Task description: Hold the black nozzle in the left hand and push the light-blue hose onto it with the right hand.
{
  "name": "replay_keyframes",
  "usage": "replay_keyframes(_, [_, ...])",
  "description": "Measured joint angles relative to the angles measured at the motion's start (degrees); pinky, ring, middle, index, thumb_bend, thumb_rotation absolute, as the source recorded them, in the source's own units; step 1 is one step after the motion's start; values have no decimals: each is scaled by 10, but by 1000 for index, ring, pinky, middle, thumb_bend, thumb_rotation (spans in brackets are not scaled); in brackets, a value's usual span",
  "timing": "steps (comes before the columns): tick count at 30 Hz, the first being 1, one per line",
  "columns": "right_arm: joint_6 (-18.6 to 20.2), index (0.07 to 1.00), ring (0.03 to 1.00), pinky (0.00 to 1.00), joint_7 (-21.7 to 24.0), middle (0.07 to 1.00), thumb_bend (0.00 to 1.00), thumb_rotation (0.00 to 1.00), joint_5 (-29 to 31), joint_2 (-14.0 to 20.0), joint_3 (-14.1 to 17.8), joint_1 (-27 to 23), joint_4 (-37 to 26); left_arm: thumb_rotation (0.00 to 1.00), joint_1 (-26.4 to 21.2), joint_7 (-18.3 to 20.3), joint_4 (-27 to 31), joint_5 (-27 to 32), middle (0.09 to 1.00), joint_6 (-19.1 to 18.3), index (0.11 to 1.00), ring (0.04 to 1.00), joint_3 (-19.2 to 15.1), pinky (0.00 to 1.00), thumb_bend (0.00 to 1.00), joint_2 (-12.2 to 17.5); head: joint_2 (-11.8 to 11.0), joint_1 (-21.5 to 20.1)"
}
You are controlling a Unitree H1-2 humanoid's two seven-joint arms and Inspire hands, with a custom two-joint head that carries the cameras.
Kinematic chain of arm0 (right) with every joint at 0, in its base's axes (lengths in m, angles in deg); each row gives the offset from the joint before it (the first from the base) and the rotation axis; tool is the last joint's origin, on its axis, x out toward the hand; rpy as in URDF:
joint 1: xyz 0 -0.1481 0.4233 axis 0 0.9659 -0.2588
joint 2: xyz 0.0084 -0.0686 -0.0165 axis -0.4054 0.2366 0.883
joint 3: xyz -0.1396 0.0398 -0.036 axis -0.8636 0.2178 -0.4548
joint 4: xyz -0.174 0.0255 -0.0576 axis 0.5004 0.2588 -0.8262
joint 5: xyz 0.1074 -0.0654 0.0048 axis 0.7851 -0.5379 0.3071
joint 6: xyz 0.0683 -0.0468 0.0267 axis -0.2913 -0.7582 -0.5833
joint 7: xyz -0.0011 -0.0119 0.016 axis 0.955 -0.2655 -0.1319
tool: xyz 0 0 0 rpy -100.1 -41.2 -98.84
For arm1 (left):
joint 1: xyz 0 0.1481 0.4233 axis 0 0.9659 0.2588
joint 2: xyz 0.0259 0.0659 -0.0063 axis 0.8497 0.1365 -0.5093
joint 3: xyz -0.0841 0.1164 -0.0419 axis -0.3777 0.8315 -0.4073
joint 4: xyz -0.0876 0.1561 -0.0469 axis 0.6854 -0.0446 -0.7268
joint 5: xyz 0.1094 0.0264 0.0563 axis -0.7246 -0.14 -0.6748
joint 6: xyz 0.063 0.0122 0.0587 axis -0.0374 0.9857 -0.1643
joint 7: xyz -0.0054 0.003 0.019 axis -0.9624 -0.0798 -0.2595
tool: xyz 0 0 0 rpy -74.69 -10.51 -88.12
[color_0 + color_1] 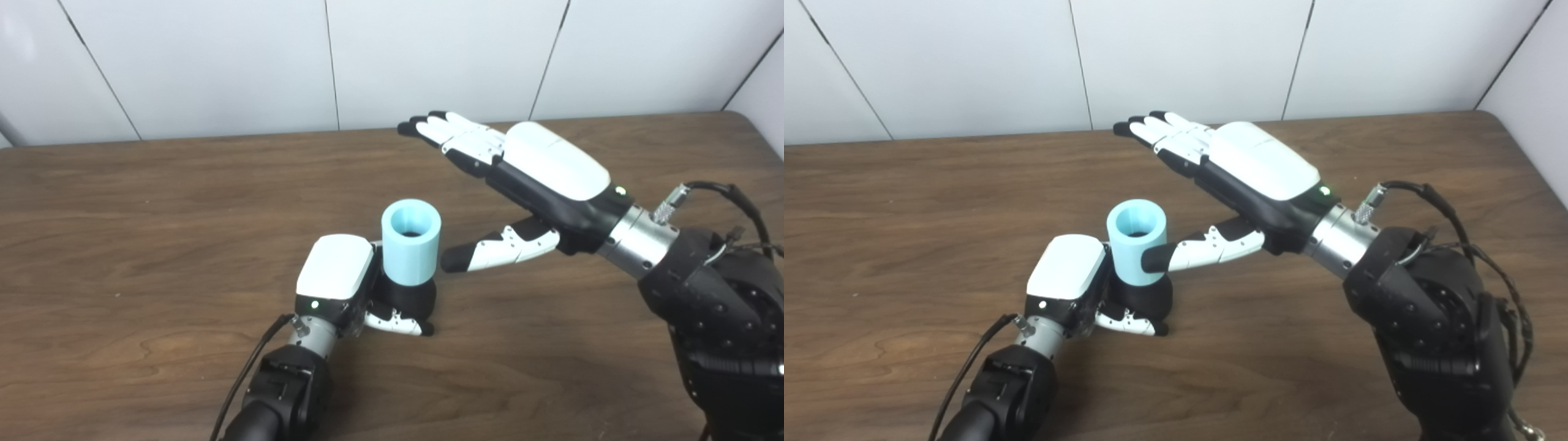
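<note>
The brown wooden bench (153, 245) fills most of the view, with a white wall (214, 61) behind it at 12 o'clock.

The right hand (539, 177) is the biggest thing on show. It comes in from 4 o'clock and hangs above the bench. Its fingers (447, 131) are stretched out flat and close together, holding nothing. Its thumb (499, 248) points toward the blue tube, with a small gap in the left eye view.

The left hand (343, 285) comes in from 6 o'clock. Its fingers (398, 321) are wrapped around the black nozzle.

The light-blue hose (411, 242) is a short, fat, round tube, open at the top, dark inside. It stands up straight near the middle of the bench, just at 3 o'clock of the left hand.

The black nozzle (411, 297) is a dark round base, sitting right under the hose and touching it.
</note>
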Motion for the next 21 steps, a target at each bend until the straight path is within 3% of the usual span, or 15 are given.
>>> replay_keyframes(11, [-10,982,1000,991,11,1000,647,1000,-39,5,-34,10,0,0,0,0,0,0,407,1,487,404,0,356,524,1,1,0])
replay_keyframes(21, [-39,999,1000,1000,56,1000,676,1000,-101,21,-85,47,15,0,0,2,1,0,413,0,488,418,1,377,525,1,3,4])
